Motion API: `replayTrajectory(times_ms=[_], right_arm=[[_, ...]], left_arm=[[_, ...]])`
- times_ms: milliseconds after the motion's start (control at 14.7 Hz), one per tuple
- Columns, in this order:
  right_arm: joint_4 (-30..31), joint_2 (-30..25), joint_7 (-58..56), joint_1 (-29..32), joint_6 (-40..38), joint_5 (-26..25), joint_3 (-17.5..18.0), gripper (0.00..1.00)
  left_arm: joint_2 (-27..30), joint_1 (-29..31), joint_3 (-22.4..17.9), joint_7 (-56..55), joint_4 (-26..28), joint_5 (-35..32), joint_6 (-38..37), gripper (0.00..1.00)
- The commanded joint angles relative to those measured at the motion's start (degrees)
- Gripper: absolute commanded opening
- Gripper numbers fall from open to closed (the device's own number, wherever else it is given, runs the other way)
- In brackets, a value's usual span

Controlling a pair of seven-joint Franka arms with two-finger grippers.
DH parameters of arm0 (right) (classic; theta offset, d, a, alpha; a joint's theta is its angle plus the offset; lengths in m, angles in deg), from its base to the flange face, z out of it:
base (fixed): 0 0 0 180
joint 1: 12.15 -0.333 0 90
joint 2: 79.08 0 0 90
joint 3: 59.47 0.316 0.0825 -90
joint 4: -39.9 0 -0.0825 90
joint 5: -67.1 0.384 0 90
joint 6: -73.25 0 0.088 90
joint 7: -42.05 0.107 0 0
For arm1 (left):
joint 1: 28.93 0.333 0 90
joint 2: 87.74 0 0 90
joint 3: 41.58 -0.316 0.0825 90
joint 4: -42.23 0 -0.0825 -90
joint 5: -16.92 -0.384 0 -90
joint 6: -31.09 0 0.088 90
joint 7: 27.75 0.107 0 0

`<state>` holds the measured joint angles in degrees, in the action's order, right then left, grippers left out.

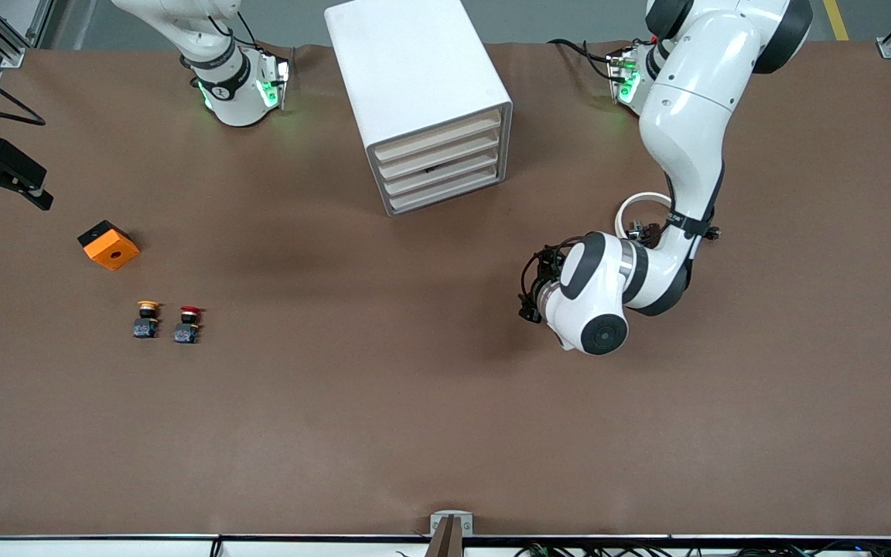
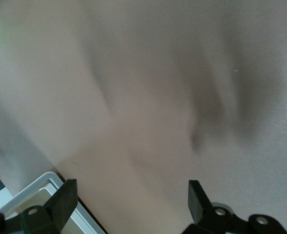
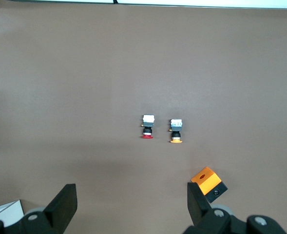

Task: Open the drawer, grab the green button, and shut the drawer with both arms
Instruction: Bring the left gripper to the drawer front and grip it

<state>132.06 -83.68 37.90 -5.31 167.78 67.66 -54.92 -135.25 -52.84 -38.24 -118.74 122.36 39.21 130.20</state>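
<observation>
Nearest you on the desk [image 1: 445, 433], the yellow-capped button [image 1: 147, 319] and red-capped button [image 1: 188, 324] sit side by side, well toward the right arm's end from the drawer cabinet [image 1: 422, 100]. Farther back, the orange block [image 1: 108, 244]. Your left gripper [image 2: 128, 195] hovers over bare desk in front of the cabinet, jaws released, empty. Your right gripper [image 3: 132, 197] hangs above the orange block's end, jaws spread, empty. All cabinet drawers are shut; no green button shows anywhere.

Both arms hover, left gripper [image 2: 128, 197] and right gripper [image 3: 132, 200] fingers spread.
</observation>
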Motion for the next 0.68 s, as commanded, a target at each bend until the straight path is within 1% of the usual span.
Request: replayTrajectory(times_ms=[0, 136, 272, 476, 544, 612], right_arm=[[-0.93, 0.21, 0.55, 0.37, -0.75, 0.4, 0.37, 1.0], [-0.93, 0.21, 0.55, 0.37, -0.75, 0.4, 0.37, 1.0], [-0.93, 0.21, 0.55, 0.37, -0.75, 0.4, 0.37, 1.0], [-0.93, 0.21, 0.55, 0.37, -0.75, 0.4, 0.37, 1.0], [-0.93, 0.21, 0.55, 0.37, -0.75, 0.4, 0.37, 1.0], [-0.93, 0.21, 0.55, 0.37, -0.75, 0.4, 0.37, 1.0]], left_arm=[[-0.65, -1.92, -0.35, -2.17, -0.59, 0.73, -2.94, 1.0], [-0.65, -2.1, -0.26, -6.02, -0.59, 1.26, -5.23, 1.0], [-0.48, -4.55, -0.26, -13.39, -0.85, 1.0, -7.77, 1.0], [-0.39, -6.67, -0.09, -20.08, -0.94, 1.52, -10.5, 1.0], [-0.21, -7.72, -0.09, -23.24, -0.94, 2.48, -10.68, 1.0], [-0.39, -8.51, -0.17, -26.14, -0.94, 5.27, -10.69, 1.0]])
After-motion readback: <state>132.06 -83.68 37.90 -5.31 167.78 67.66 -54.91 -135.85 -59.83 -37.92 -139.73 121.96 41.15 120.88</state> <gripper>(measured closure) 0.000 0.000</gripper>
